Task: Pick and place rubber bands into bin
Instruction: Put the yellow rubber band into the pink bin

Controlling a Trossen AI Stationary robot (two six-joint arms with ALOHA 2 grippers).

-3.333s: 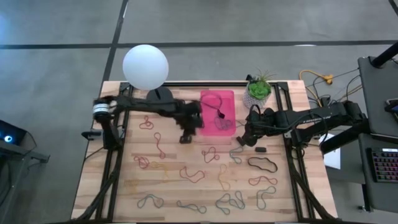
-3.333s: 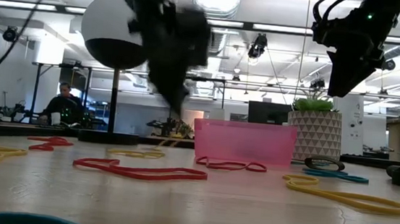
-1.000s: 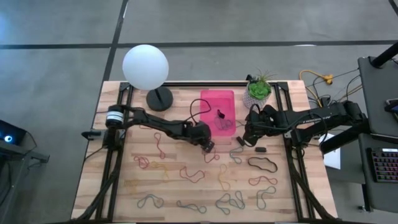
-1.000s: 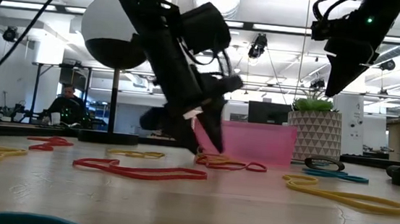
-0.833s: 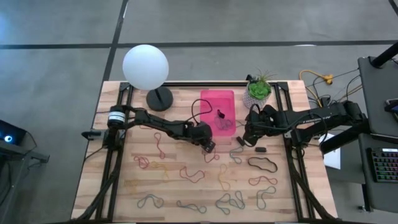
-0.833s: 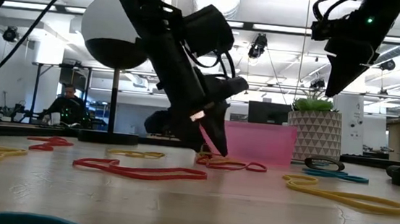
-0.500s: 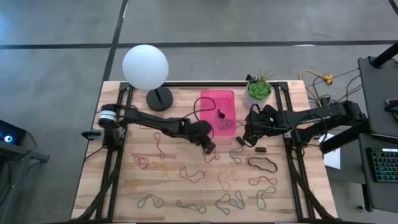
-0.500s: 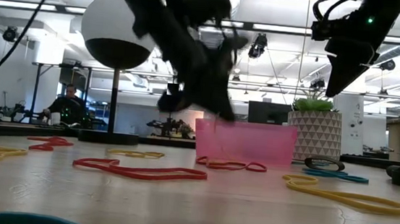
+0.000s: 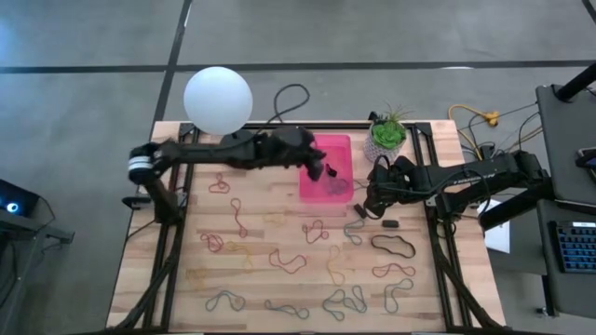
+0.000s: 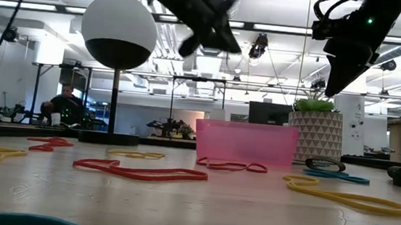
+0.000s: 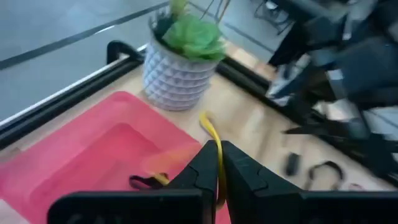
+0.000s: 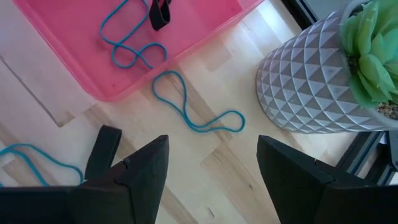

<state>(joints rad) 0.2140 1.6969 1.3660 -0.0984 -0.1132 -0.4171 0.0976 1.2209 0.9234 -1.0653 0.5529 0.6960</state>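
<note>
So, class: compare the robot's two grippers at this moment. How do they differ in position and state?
The left gripper hangs over the pink bin, shut on a yellow rubber band; the right gripper is beside the bin, above the table, open and holding nothing. In the low view the left gripper is tilted, the right arm steeper. Both are dark and two-fingered.

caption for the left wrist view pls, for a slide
Left gripper shut on a yellow rubber band, held above the pink bin beside the potted plant.
</note>
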